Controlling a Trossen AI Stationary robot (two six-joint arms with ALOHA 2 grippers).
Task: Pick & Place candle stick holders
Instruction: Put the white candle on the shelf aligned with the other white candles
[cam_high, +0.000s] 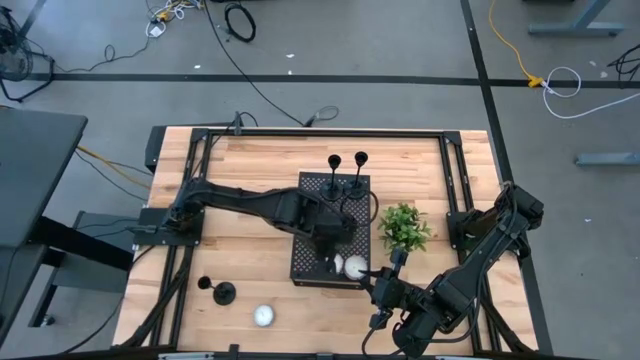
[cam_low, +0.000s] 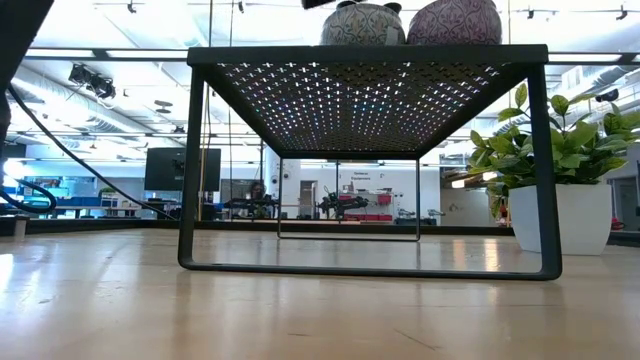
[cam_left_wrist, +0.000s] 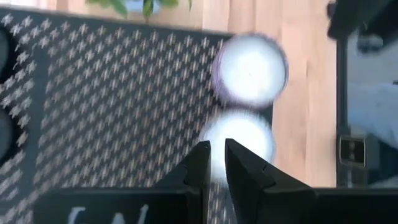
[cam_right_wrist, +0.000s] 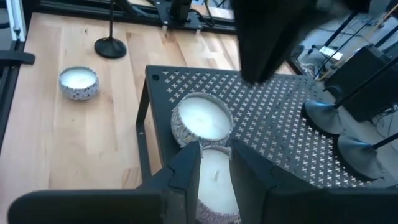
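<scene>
Two matte-black candle stick holders (cam_high: 335, 172) (cam_high: 360, 170) stand on their round bases at the far end of a black perforated stand (cam_high: 315, 215). They also show in the right wrist view (cam_right_wrist: 323, 115) (cam_right_wrist: 357, 152). The third holder (cam_high: 222, 292) stands on its base on the wood table at the near left; it also shows in the right wrist view (cam_right_wrist: 111, 46). My left gripper (cam_left_wrist: 217, 149) hovers nearly shut above the stand, near two white candles (cam_left_wrist: 250, 68) (cam_left_wrist: 239, 137). My right gripper (cam_right_wrist: 216, 152) is at the stand's near right corner, its fingers a little apart, facing those candles (cam_right_wrist: 202, 118) and touching nothing that I can see.
A green plant (cam_high: 403, 228) in a white pot (cam_low: 560, 215) stands right of the stand. Another white candle (cam_high: 263, 316) sits on the table near the front edge, beside the third holder. Black frame rails (cam_high: 300, 133) border the table. Bare wood lies at the left.
</scene>
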